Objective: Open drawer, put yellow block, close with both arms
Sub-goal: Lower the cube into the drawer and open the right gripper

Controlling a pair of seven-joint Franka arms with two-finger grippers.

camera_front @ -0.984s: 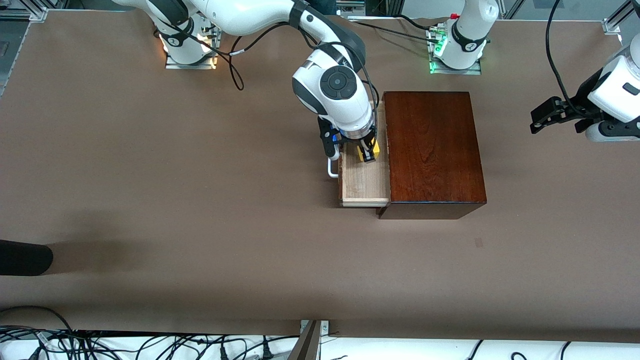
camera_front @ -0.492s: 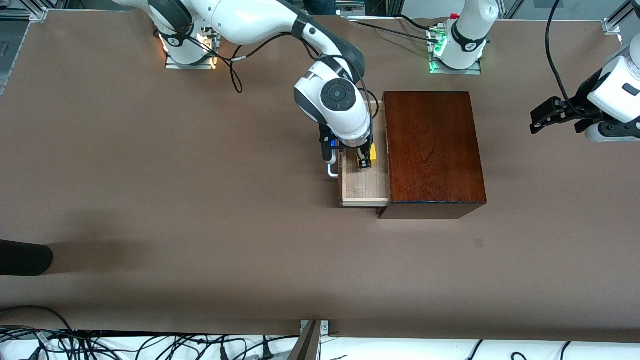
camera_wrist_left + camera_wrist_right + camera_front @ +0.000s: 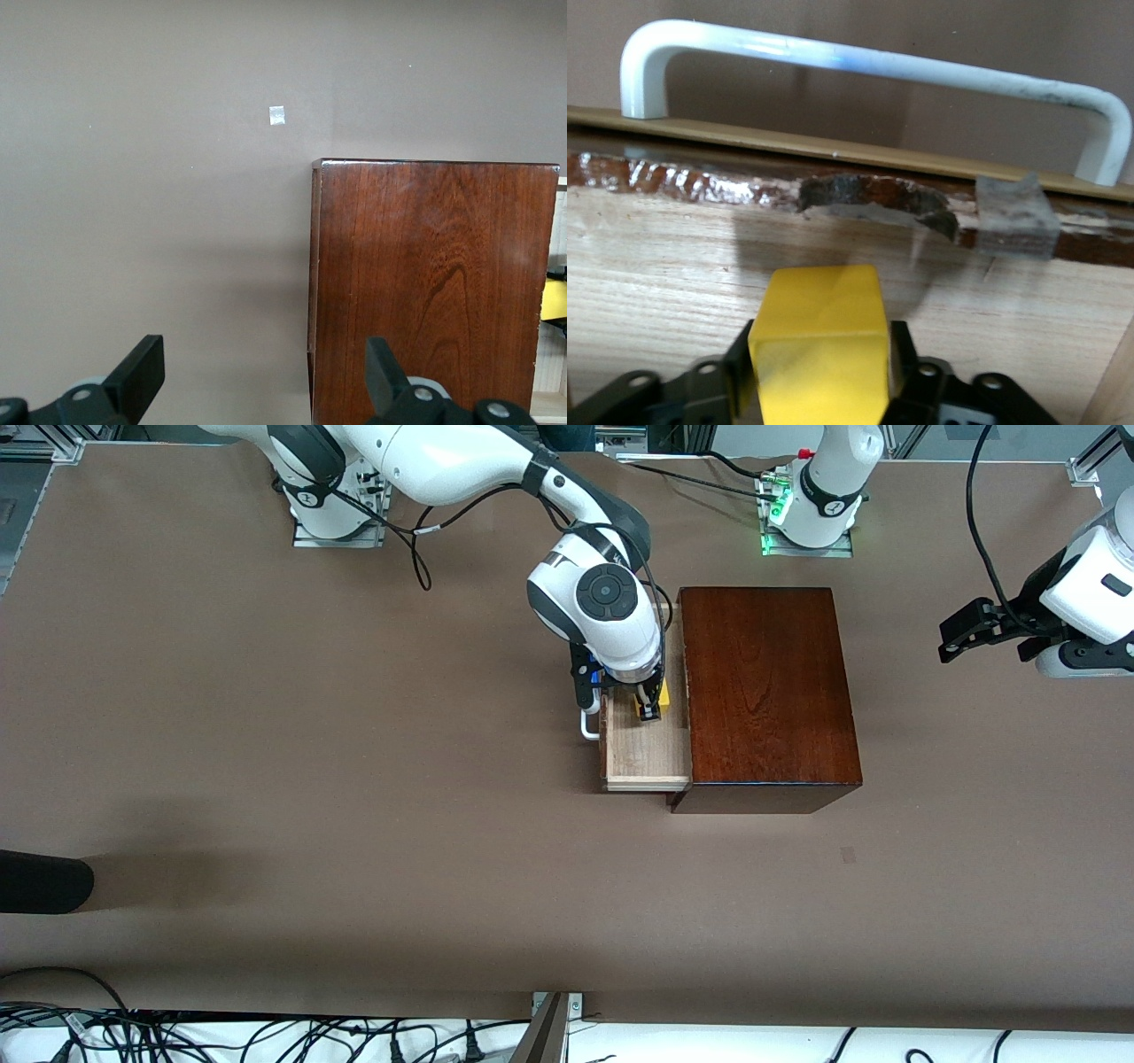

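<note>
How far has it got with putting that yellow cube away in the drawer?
Done: the drawer is pulled out of the wooden box. In hand: the right gripper is down inside the drawer with the yellow block between its fingers, seemingly at the point of release. Left: letting go, lifting clear, then pushing the drawer shut. The left gripper waits open above the table, at the left arm's end.

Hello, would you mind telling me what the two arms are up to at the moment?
The drawer stands pulled out of the reddish-brown wooden box toward the right arm's end of the table. The right end effector is down inside it with the yellow block between its fingers, low over the tray's pale floor; whether it has let go is not clear. The white handle is untouched. The left end effector waits open in the air over the table, off the box's end nearest the left arm.
</note>
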